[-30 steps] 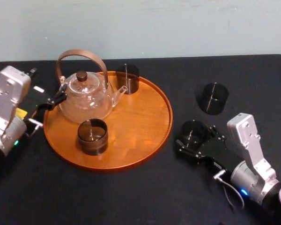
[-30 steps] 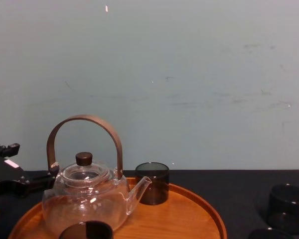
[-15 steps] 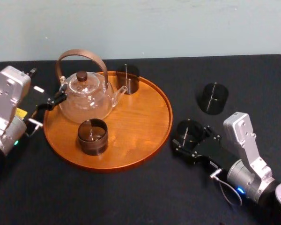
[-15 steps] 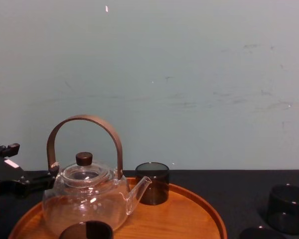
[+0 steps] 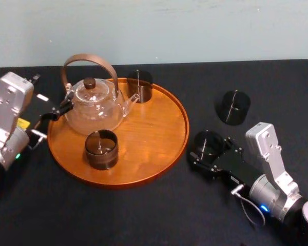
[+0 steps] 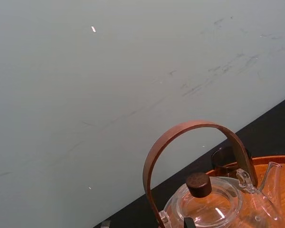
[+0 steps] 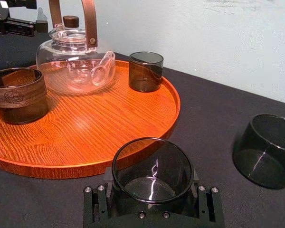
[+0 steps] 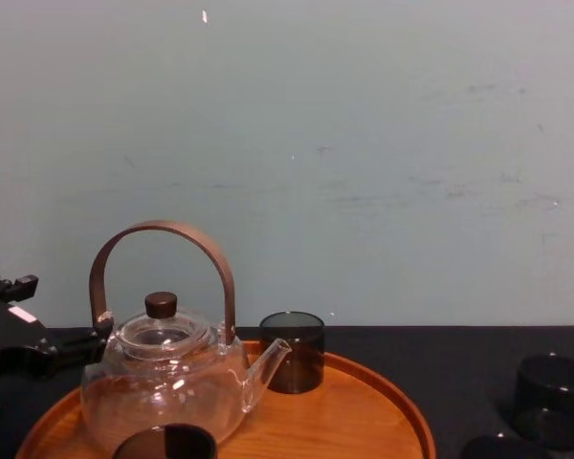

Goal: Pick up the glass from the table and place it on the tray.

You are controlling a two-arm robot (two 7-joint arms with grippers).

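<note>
Item: the glass (image 5: pixel 209 144), a small, dark smoked tumbler with a thin wall and an open top, standing upright on the tabletop (image 5: pixel 143 215) just beside the right rim of the tray (image 5: pixel 154 133) and not yet on it. Holder: the right pincer (image 5: pixel 209 151), low over the tabletop, with its jaws flanking the glass on both sides, apparently clenched on its lower wall. Handling, as judged: light, rigid, smooth and slippery, and breakable. It is best held across the lower body with modest pressure, kept upright, and lifted clear of the rim. Tray contents: a glass teapot (image 5: pixel 92 105) with a brown hoop handle, a matching dark glass (image 5: pixel 139 85) at the rear and a brown cup (image 5: pixel 101 148) in front, with bare wood to the right. A spare glass (image 5: pixel 233 107) stands farther back on the tabletop. The left pincer (image 5: pixel 61 110) is parked at the tray's left edge near the teapot; its grip cannot be told.
</note>
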